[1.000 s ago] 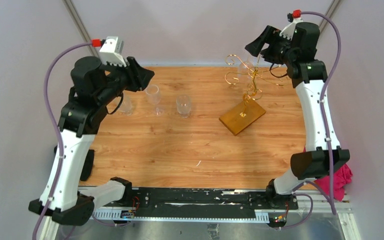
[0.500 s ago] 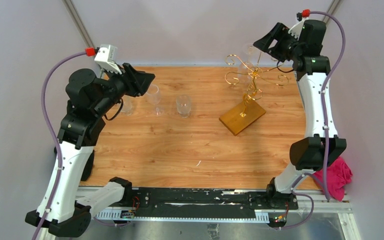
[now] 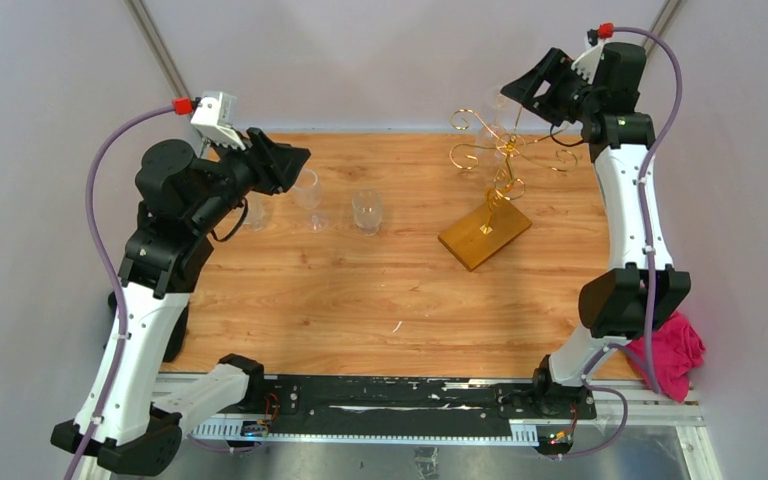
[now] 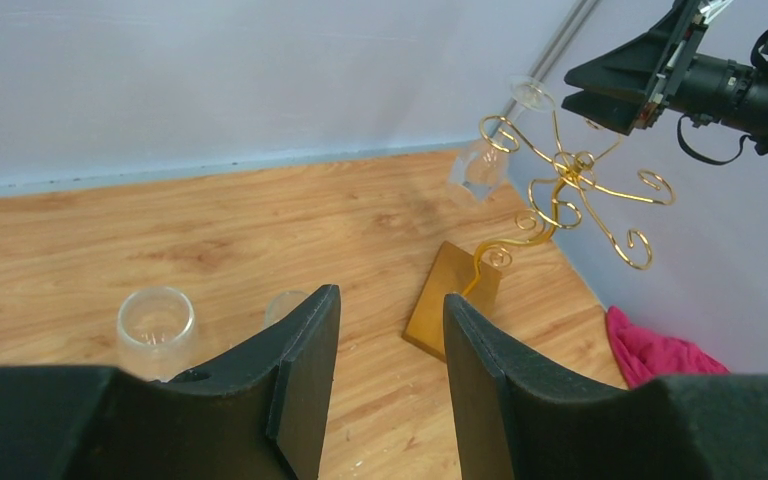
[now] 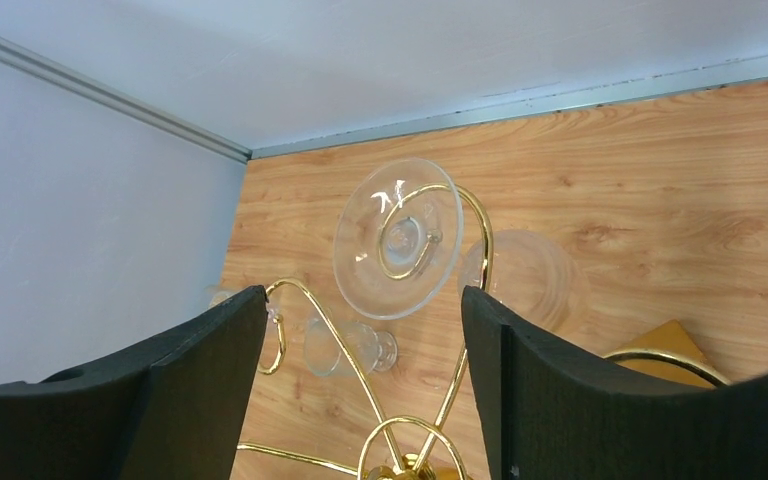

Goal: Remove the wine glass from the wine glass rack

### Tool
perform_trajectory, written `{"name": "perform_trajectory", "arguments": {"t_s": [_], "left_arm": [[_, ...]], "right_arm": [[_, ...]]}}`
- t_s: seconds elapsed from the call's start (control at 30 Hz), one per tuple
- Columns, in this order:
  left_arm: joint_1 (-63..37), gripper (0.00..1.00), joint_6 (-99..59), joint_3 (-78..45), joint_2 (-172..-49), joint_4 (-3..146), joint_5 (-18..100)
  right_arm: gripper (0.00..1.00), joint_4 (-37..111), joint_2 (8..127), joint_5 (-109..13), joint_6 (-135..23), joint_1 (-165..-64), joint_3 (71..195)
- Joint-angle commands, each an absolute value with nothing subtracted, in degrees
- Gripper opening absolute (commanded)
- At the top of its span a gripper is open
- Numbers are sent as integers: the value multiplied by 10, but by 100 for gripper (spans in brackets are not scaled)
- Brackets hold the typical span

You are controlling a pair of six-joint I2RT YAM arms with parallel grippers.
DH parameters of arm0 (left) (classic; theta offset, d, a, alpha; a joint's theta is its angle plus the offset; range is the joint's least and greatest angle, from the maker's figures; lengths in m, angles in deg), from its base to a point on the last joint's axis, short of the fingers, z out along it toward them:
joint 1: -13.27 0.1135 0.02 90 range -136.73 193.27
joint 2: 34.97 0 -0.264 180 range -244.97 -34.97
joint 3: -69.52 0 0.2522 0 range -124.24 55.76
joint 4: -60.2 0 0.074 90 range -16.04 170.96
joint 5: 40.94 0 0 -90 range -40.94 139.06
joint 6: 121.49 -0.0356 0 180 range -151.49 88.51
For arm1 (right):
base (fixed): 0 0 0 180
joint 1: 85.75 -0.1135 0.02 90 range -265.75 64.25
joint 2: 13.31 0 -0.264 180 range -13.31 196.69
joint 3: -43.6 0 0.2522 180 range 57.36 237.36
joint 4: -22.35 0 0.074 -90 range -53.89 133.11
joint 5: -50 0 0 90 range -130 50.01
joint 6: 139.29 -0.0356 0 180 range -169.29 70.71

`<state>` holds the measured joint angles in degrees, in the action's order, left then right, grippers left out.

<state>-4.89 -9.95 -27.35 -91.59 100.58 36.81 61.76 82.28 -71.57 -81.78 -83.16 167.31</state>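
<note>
The gold wire wine glass rack [image 3: 483, 235] stands on its amber base at the back right of the table. One clear wine glass [image 3: 490, 133] hangs upside down from a curled arm on the rack's far left side. In the right wrist view its round foot [image 5: 398, 238] sits in a spiral arm [image 5: 486, 250], just ahead of and between the fingers. My right gripper [image 3: 526, 88] is open and empty, raised above and behind the rack top, apart from the glass. My left gripper [image 3: 295, 160] is open and empty, above the back left of the table. It sees the rack [image 4: 565, 185] and the hanging glass [image 4: 480, 165] from afar.
Three loose glasses stand on the table at the back left [image 3: 250, 210] [image 3: 306, 190] [image 3: 367, 210], under and beside my left gripper. A pink cloth [image 3: 675, 350] lies off the table's right edge. A grey wall runs close behind the rack.
My right gripper has come down and moved back above the rack top, and is still moving. My left wrist has shifted slightly. The glass still hangs on the rack.
</note>
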Motion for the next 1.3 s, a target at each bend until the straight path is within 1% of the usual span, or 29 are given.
{"name": "perform_trajectory", "arguments": {"t_s": [0.0, 0.2, 0.3, 0.47, 0.57, 0.67, 0.87, 1.0, 1.13, 1.27], "left_arm": [[-52, 48, -100, -263, -907, 993, 376], [-51, 48, -104, -258, -904, 997, 380], [-52, 48, -104, -255, -899, 995, 383], [-52, 48, -104, -251, -897, 994, 382], [-52, 48, -104, -249, -896, 994, 382], [-52, 48, -103, -248, -893, 994, 381], [-52, 48, -97, -240, -890, 988, 372], [-52, 48, -94, -236, -889, 986, 368], [-52, 48, -91, -234, -887, 983, 366], [-52, 48, -92, -236, -887, 985, 363]], "right_arm": [[75, 603, 836, -738, -832, -828, 1660], [72, 589, 845, -749, -847, -828, 1653], [69, 584, 852, -756, -853, -828, 1653], [60, 569, 859, -763, -868, -832, 1649], [56, 566, 859, -762, -872, -833, 1648], [47, 562, 859, -755, -878, -834, 1646], [41, 547, 851, -729, -898, -835, 1632], [34, 535, 849, -718, -927, -836, 1616], [24, 501, 832, -705, -971, -837, 1577], [21, 470, 811, -686, -999, -837, 1544]]}}
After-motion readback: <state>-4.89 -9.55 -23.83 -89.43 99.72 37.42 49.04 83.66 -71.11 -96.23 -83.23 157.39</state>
